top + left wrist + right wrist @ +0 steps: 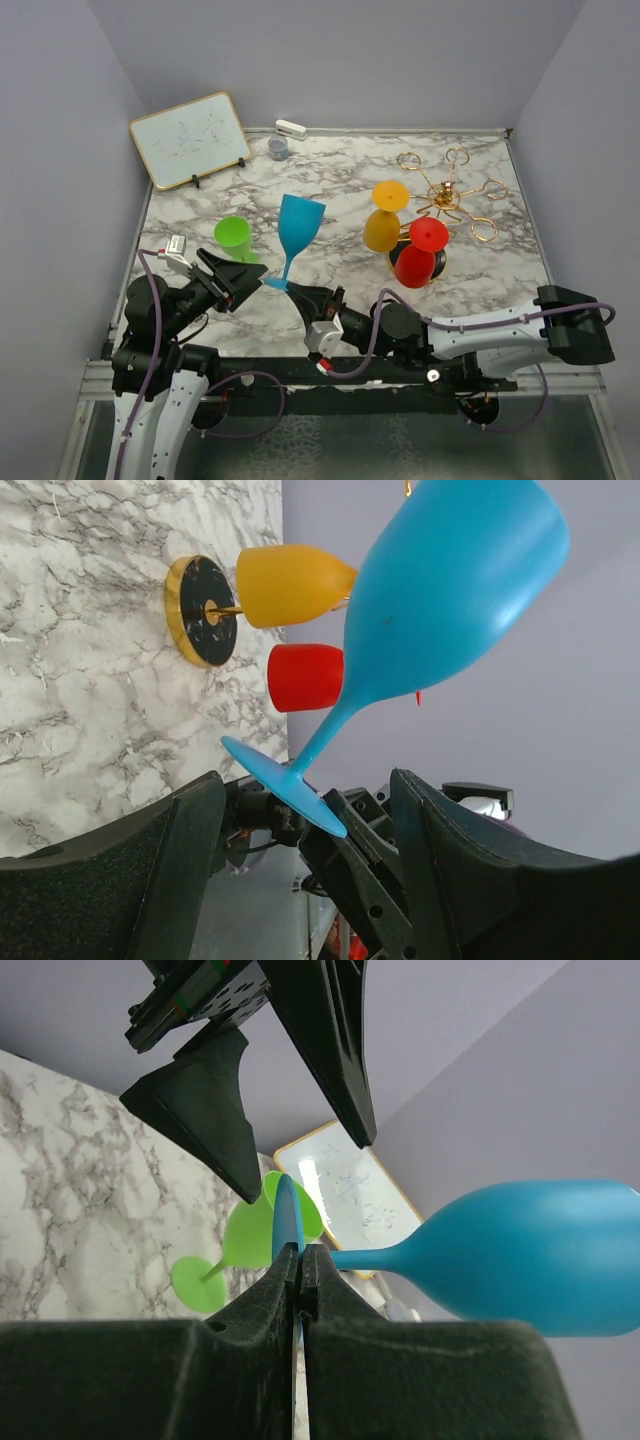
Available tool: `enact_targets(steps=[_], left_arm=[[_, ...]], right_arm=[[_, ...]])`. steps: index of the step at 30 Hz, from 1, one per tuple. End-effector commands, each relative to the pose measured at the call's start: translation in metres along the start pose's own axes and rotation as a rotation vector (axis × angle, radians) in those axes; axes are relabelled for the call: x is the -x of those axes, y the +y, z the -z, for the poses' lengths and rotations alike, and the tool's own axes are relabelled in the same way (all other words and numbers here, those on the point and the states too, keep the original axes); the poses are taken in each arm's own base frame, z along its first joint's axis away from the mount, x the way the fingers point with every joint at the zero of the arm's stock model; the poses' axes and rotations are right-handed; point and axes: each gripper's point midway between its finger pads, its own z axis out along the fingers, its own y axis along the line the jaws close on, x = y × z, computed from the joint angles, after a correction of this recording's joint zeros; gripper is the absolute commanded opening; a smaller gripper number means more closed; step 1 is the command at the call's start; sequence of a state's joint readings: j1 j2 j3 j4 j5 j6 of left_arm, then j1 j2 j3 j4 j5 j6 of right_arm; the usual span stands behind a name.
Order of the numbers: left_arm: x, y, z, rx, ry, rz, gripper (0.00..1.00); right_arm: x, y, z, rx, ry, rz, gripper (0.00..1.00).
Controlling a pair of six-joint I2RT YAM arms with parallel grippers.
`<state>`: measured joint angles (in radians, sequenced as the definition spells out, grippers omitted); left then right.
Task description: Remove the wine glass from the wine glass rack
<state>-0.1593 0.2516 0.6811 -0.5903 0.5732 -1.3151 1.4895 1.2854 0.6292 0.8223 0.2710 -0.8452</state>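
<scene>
A blue wine glass (pixel 298 225) is held upright above the table, off the gold wine glass rack (pixel 452 192). My right gripper (pixel 300 296) is shut on the edge of its foot, which shows pinched edge-on between the jaws in the right wrist view (pixel 300 1252). My left gripper (pixel 250 282) is open, its fingers either side of the same foot (pixel 285 785) without touching it. A yellow glass (pixel 383 222) and a red glass (pixel 418 256) hang bowl-down on the rack over its black gold-rimmed base (pixel 200 610).
A green glass (pixel 232 236) stands upright on the marble table (pixel 330 170), left of the blue glass. A whiteboard (pixel 190 140) leans at the back left. A small grey roll (pixel 278 148) and a white object (pixel 290 128) sit by the back wall.
</scene>
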Motion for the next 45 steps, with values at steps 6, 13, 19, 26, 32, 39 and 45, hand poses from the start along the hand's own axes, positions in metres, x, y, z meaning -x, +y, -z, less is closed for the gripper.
enact_targets(steps=[6,13,19,26,32,39,45], left_arm=[[-0.007,-0.011,0.003,-0.05,0.032,0.055,0.66],[-0.01,-0.011,0.002,-0.052,0.056,0.074,0.63],[-0.011,-0.01,0.001,-0.056,0.066,0.089,0.55],[-0.011,-0.007,0.001,-0.052,0.067,0.085,0.18],[-0.009,-0.002,0.002,-0.04,0.034,0.073,0.0],[0.008,0.002,0.012,0.013,-0.105,-0.011,0.0],[0.034,0.003,0.039,0.06,-0.331,-0.112,0.0]], right_arm=[[0.021,-0.014,-0.01,-0.146,-0.048,0.083,0.01],[0.03,-0.01,-0.017,-0.159,-0.068,0.125,0.01],[0.033,0.008,-0.022,-0.127,-0.068,0.16,0.01],[0.036,0.009,-0.015,-0.163,-0.067,0.161,0.04],[0.037,0.005,0.0,-0.168,-0.039,0.147,0.12],[0.028,-0.003,0.033,-0.123,0.119,0.05,0.33],[0.008,-0.005,0.067,0.001,0.338,-0.155,0.36]])
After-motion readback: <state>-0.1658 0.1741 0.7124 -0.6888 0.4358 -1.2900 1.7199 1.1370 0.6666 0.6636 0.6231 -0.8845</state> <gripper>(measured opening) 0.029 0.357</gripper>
